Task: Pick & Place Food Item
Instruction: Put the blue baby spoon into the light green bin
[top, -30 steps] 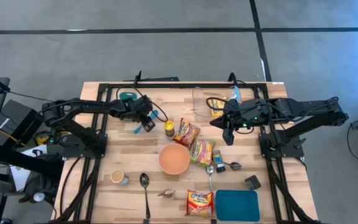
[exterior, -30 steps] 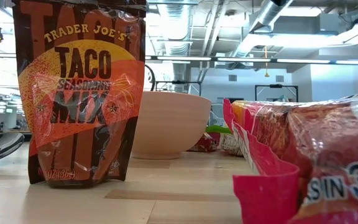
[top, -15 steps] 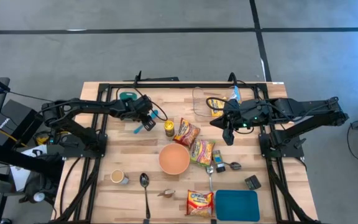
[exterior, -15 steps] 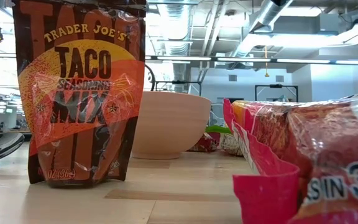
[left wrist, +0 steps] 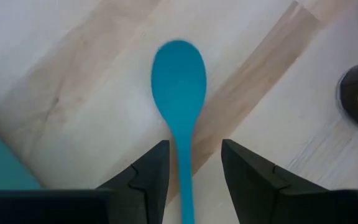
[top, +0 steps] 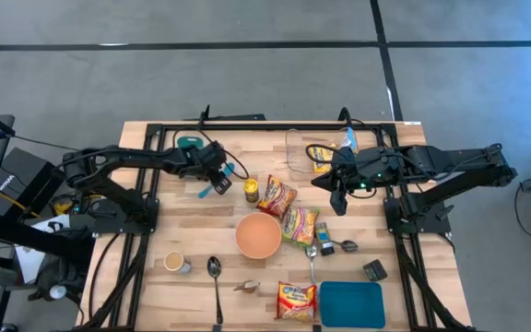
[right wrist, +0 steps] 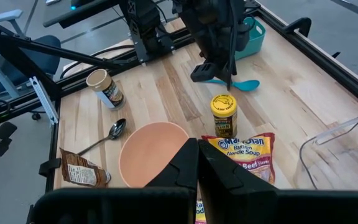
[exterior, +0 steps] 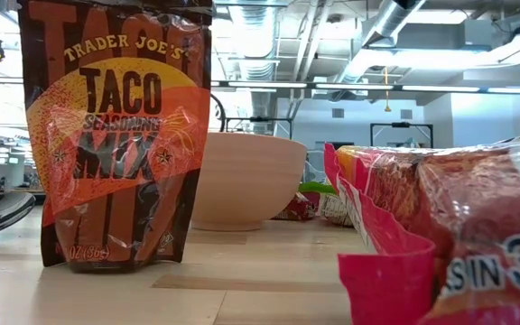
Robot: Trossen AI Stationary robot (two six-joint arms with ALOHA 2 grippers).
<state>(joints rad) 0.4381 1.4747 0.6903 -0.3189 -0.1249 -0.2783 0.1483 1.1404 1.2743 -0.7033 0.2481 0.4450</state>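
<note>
A blue spoon (left wrist: 179, 93) lies on the wooden table (top: 182, 226) at the back left; the right wrist view shows the spoon (right wrist: 244, 84) flat beside a yellow-lidded spice jar (right wrist: 223, 115). My left gripper (top: 218, 184) points steeply down over the spoon's handle (left wrist: 186, 180), open, one finger on each side with a gap showing between each finger and the handle. My right gripper (right wrist: 197, 168) hangs shut and holding nothing above the table's right half (top: 339, 198). Ramen packets (top: 277, 195) (top: 300, 224) (top: 296, 300) and a taco mix pouch (exterior: 116, 135) lie about a tan bowl (top: 258, 235).
A clear tub (top: 312, 152) stands at the back right and a teal tub (top: 190, 143) behind my left gripper. A small can (top: 175, 263), two metal spoons (top: 215, 277) (top: 312, 263) and a blue lid (top: 351, 304) lie toward the near edge.
</note>
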